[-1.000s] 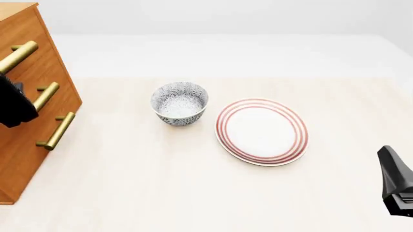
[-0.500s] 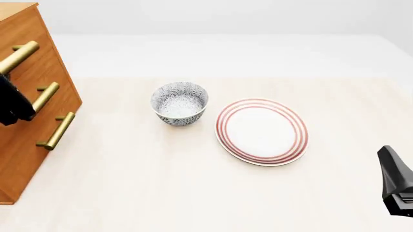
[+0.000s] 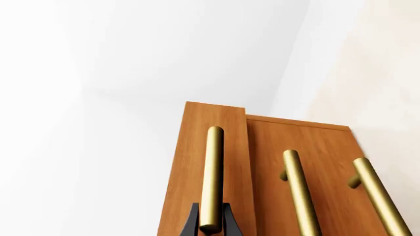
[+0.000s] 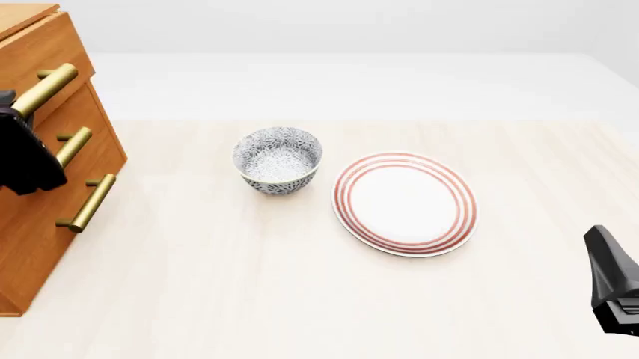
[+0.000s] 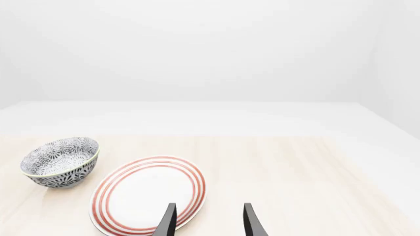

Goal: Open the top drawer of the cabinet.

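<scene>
The cabinet [image 4: 40,217] is an orange-brown wooden chest at the table's left edge. Its top drawer [image 4: 45,52] stands a little way out from the cabinet's front. My left gripper [image 4: 12,105] is shut on the lower end of that drawer's brass bar handle [image 4: 48,86]. In the left wrist view the black fingers [image 3: 191,222] sit on either side of the handle [image 3: 211,172], and the top drawer [image 3: 196,147] stands proud of the two lower fronts. My right gripper [image 5: 208,223] is open and holds nothing, low at the front right [image 4: 602,250].
A patterned blue-grey bowl [image 4: 278,159] stands mid-table, with a white plate with red rings [image 4: 405,202] to its right. Two lower drawers with brass handles [image 4: 72,148] [image 4: 90,202] are flush with the cabinet. The right gripper is at the front right, well away from the plate [image 5: 147,194].
The top drawer has slid out of the cabinet toward the right, with my left gripper on its handle moving along. The right arm has not moved.
</scene>
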Robot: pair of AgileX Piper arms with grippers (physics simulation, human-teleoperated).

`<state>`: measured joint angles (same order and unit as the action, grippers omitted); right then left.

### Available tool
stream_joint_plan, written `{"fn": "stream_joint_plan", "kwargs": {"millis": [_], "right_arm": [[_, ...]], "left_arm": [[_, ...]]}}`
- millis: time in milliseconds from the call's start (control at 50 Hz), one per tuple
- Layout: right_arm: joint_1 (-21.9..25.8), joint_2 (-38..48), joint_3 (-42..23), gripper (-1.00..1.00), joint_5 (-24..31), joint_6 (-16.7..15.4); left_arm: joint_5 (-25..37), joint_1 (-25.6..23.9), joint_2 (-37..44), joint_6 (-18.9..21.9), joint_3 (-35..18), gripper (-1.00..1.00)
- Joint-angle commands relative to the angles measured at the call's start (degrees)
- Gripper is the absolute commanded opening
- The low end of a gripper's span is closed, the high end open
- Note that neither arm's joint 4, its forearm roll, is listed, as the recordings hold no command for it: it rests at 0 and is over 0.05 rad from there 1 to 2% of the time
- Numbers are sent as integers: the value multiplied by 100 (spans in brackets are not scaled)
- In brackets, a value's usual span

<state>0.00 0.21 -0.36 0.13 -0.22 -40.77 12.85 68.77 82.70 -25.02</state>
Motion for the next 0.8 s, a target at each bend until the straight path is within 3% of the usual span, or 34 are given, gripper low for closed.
{"fn": "stream_joint_plan", "kwargs": {"millis": [20,800], "right_arm": [[0,0,0,100,0,0],[-1,0,0,100,0,1]], "left_arm": [[90,-105,-321,145,117,-100],[249,-621,-709,142,349,-100]]}}
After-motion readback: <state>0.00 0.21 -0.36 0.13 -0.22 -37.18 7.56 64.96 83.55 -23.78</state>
